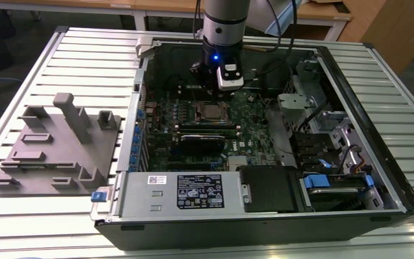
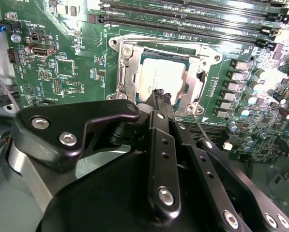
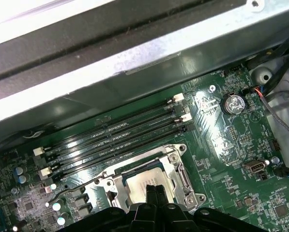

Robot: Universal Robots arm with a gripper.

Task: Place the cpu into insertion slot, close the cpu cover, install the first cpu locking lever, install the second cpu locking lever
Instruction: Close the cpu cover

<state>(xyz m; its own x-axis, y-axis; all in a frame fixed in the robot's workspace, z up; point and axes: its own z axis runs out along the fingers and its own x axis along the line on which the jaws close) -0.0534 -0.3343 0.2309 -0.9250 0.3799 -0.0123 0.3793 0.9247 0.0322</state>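
The cpu [image 2: 159,72] lies flat in the insertion slot [image 1: 211,111] on the green board [image 2: 76,53], inside an open computer case [image 1: 379,162] on the slatted bench [image 1: 41,221]. The cpu cover [image 2: 128,72] lies down around the chip, whose grey top shows through the cover's window. The gripper [image 2: 159,94] hangs just above the chip with its black fingers [image 3: 151,191] clenched together and nothing between them. White printed labels [image 1: 200,191] sit on the power supply at the case's front, and fine white lettering dots the board. A grey moulded fixture [image 1: 56,145] rests at the exterior view's left.
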